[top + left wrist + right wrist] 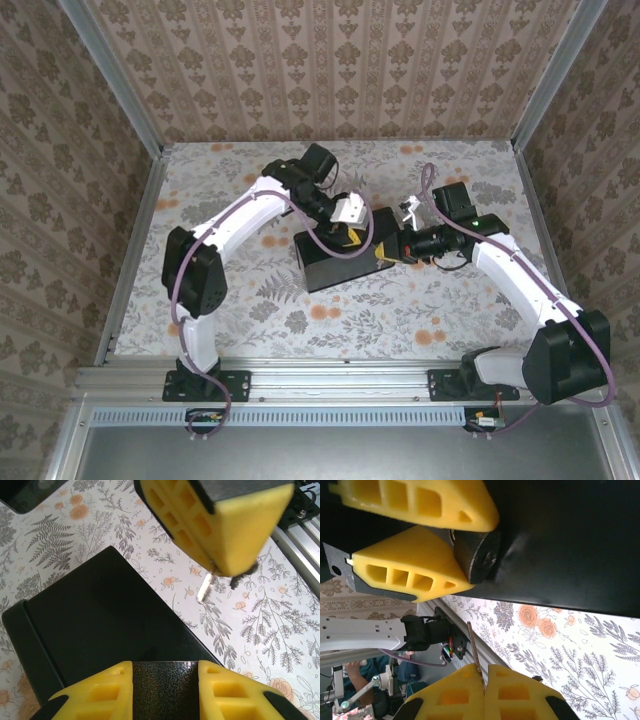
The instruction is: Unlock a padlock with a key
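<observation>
The left pincer [165,669] is clenched on the dark, rough-surfaced metal padlock [479,555]. Its yellow foam fingers [100,695] press on either side of the lock's body, which sits against a smooth black rectangular box [100,620]. The right pincer [485,674] is squeezed tight on the tiny thin silver metal key [474,647], whose blade sticks out past the fingertips, near the padlock but not touching it. The box rests between the two arms on a white tabletop printed with grey ferns and orange flowers [260,630].
</observation>
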Controlling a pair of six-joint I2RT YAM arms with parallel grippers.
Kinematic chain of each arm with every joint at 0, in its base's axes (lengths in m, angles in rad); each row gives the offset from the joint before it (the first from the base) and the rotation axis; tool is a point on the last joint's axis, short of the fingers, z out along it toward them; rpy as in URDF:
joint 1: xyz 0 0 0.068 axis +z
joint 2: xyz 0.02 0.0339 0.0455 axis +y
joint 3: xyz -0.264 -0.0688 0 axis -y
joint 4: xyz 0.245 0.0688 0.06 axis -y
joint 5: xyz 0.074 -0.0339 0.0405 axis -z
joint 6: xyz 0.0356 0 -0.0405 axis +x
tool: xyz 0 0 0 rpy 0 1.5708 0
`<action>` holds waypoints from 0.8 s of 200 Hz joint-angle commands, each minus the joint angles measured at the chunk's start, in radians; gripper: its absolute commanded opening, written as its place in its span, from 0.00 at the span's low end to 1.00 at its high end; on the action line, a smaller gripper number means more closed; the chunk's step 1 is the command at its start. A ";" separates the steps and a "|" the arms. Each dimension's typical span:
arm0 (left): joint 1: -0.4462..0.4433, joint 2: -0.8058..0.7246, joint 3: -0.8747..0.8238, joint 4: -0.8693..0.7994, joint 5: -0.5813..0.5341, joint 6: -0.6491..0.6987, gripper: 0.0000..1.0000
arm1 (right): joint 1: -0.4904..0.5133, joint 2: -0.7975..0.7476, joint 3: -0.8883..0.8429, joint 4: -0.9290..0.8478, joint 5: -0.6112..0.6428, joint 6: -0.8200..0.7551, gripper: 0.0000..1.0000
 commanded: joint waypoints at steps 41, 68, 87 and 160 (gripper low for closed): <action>0.043 -0.126 -0.111 0.091 0.213 0.058 0.05 | 0.011 0.011 0.062 -0.018 -0.028 -0.001 0.02; 0.046 -0.129 -0.123 0.084 0.222 0.081 0.04 | 0.037 0.030 0.096 -0.037 -0.039 -0.021 0.02; 0.048 -0.133 -0.132 0.097 0.233 0.082 0.04 | 0.064 0.044 0.108 -0.043 -0.042 -0.032 0.02; 0.056 -0.184 -0.188 0.150 0.261 0.083 0.03 | 0.067 0.105 0.162 -0.122 -0.002 -0.085 0.02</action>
